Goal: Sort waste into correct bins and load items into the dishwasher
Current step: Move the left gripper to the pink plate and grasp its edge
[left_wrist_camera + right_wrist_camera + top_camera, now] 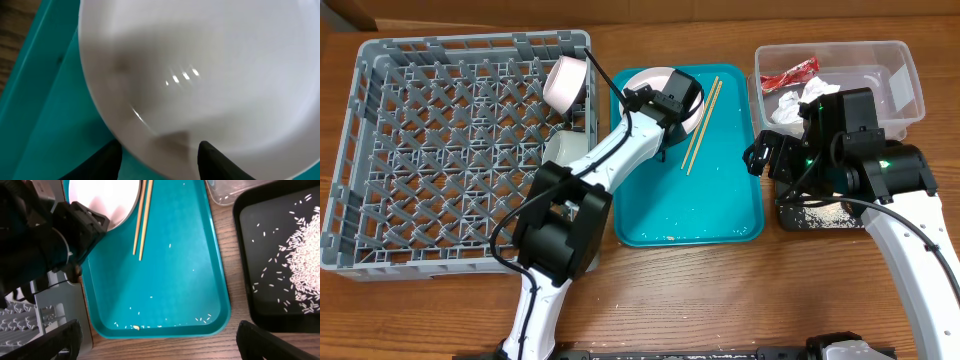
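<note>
Left gripper (672,98), your working hand, hangs low over a round white plate (200,65) at the 12 o'clock end of the teal tray (690,215). Its two dark fingers (100,167) stand apart, straddling the plate's near rim without visibly pinching it. The plate is glossy, smooth and shallow, with a thin curved lip, so it will likely be slippery. The step in hand looks like picking up the plate for the rack. Your next move calls for closing firmly on the rim, lifting clear, then carrying toward 9 o'clock.

At 3 o'clock of the plate, just beside it, lie two thin wooden chopsticks (701,122), straight and side by side. Scattered white rice grains (200,320) dot the tray's 6 o'clock end.

At 9 o'clock of the tray sits the grey dish rack (440,150), a square plastic lattice of pegs with low walls. A pale-pink bowl (565,82) leans on edge at its 3 o'clock wall.

Right gripper (765,155) hovers between the teal tray and the black tray (260,225), jaws wide apart and empty. The black tray, matte and shallow, holds a heap of rice. At 12 o'clock of it, the clear tub (910,75) holds a crinkled shiny red wrapper (790,74) and a crumpled white tissue (800,100).
</note>
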